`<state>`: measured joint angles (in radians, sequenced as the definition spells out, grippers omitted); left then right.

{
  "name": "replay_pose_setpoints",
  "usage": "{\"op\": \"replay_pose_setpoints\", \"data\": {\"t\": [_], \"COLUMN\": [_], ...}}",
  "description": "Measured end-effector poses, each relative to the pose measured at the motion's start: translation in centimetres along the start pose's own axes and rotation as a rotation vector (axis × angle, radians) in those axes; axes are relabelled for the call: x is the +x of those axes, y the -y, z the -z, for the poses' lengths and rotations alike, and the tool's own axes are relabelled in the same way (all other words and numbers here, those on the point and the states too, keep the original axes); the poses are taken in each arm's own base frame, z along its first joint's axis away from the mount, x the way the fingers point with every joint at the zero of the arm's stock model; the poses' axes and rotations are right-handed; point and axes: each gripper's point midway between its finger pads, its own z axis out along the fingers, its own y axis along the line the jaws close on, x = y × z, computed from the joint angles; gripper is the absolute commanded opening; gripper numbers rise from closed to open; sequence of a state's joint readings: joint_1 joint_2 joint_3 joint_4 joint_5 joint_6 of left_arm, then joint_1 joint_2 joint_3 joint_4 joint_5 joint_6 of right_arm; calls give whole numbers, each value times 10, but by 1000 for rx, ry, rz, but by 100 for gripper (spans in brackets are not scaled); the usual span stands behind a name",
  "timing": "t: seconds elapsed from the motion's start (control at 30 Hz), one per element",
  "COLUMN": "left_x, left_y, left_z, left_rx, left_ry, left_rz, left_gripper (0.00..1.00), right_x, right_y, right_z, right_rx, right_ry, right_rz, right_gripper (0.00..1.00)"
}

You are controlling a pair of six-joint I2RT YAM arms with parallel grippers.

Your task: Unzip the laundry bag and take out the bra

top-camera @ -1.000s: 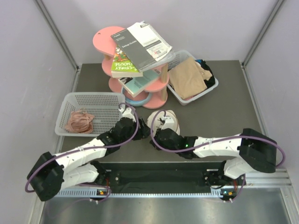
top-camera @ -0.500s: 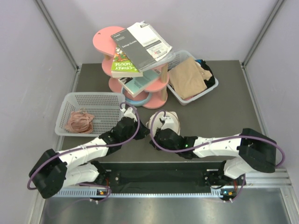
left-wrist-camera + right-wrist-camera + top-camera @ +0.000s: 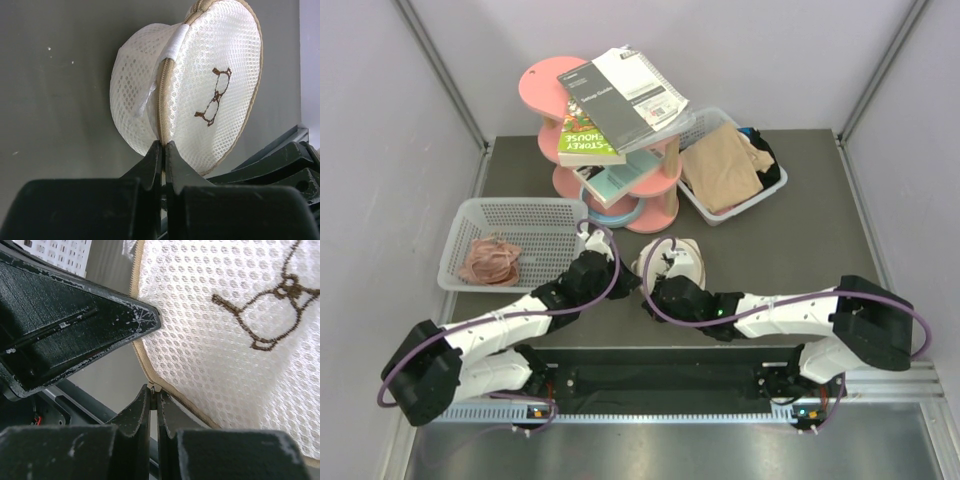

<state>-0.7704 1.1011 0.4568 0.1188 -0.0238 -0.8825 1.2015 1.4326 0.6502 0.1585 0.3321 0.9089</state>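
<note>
Round cream-white mesh laundry bag point(image 3: 677, 262) lies mid-table, between left gripper point(image 3: 623, 279) and right gripper point(image 3: 653, 291), both at its near edge. White plastic mesh basket point(image 3: 480, 214) far left holds pinkish-brown bundle point(image 3: 490, 260). Pink tiered wooden stand point(image 3: 542, 82) behind, books point(image 3: 620, 95) on top; clear bin point(image 3: 767, 190) to its right holds tan beige cloth point(image 3: 720, 168).

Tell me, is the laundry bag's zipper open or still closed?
Closed where visible. In the left wrist view the zipper on the laundry bag runs as one tight line with no gap; no bra shows outside. The rest of the zipper is hidden.

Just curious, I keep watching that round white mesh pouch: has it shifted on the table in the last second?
No. The laundry bag sits in the same spot in front of the pink shelf.
</note>
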Motion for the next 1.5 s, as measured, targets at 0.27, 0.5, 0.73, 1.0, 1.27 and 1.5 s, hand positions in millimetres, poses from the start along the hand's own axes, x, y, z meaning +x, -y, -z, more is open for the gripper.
{"op": "replay_pose_setpoints", "data": {"t": [0.27, 0.5, 0.73, 1.0, 1.27, 1.5], "left_x": [-12, -24, -28, -30, -49, -48], "left_y": [1, -2, 1, 0, 6, 3], "left_z": [5, 10, 10, 2, -11, -3], "left_rx": [-16, -51, -58, -79, -100, -106], "left_ry": [40, 75, 74, 59, 76, 80], "left_rz": [-34, -79, -115, -153, -173, -149], "left_gripper": [0, 0, 0, 0, 69, 71], "right_x": [-7, -4, -7, -7, 1, 16], "right_y": [9, 39, 47, 47, 30, 25], "right_z": [15, 35, 41, 40, 29, 14], "right_rx": [22, 91, 114, 111, 41, 17], "right_ry": [26, 38, 57, 56, 23, -20], "right_rz": [-4, -3, -9, -8, -32, -30], "right_gripper": [0, 0, 0, 0, 0, 0]}}
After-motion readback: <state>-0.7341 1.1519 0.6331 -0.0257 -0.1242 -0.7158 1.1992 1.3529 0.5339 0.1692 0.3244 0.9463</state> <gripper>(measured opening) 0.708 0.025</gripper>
